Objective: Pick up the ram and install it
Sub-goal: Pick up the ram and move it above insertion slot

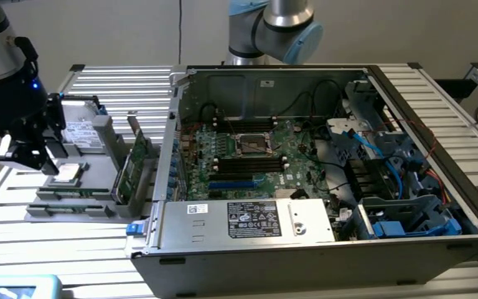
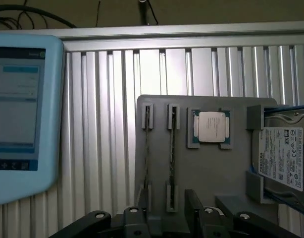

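Two ram sticks stand on edge in the slots of a grey parts holder (image 2: 206, 168). One ram stick (image 2: 172, 148) lies in line with the gap between my fingers; the other ram stick (image 2: 147, 148) is one slot over. My gripper (image 2: 168, 218) hovers above the holder's end, open, with nothing between its dark fingers (image 2: 194, 210). In the exterior view the gripper (image 1: 33, 159) hangs over the holder (image 1: 98, 171) at the exterior view's left, above the ram sticks (image 1: 71, 193). The open computer case shows the motherboard (image 1: 297, 146) with its black memory slots (image 1: 248, 163).
A CPU (image 2: 211, 126) and a hard drive (image 2: 283, 153) also sit in the holder. A broad green expansion card (image 1: 139, 163) stands between holder and case. A light-blue tablet (image 2: 18, 99) lies on the slatted table. A second arm's base (image 1: 268, 28) rises behind the case.
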Robot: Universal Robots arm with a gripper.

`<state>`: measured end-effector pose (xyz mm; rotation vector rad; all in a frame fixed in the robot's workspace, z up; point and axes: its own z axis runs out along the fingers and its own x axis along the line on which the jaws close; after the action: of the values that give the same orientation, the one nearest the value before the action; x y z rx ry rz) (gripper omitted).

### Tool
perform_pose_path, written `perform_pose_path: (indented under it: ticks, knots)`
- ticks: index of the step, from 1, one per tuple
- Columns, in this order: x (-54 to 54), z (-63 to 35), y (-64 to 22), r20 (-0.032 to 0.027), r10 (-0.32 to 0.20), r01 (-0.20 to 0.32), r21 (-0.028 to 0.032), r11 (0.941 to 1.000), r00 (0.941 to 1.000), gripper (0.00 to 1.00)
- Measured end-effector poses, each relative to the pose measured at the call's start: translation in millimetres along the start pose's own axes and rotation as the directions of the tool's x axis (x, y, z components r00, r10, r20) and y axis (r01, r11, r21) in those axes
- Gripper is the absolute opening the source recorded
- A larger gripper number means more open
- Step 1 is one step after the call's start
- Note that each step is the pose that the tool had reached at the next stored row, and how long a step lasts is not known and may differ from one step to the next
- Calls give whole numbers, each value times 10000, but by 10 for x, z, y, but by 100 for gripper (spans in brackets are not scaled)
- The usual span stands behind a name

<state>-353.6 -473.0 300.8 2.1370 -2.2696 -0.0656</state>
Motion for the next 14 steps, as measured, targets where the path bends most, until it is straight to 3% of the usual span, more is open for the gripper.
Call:
perform_pose_path:
  ticks: [10, 14]
  knots:
    - [29, 181, 2, 11, 224, -224, 4, 9998, 9997, 42]
    - [32, 257, 47, 12, 229, -229, 15, 9997, 9997, 42]
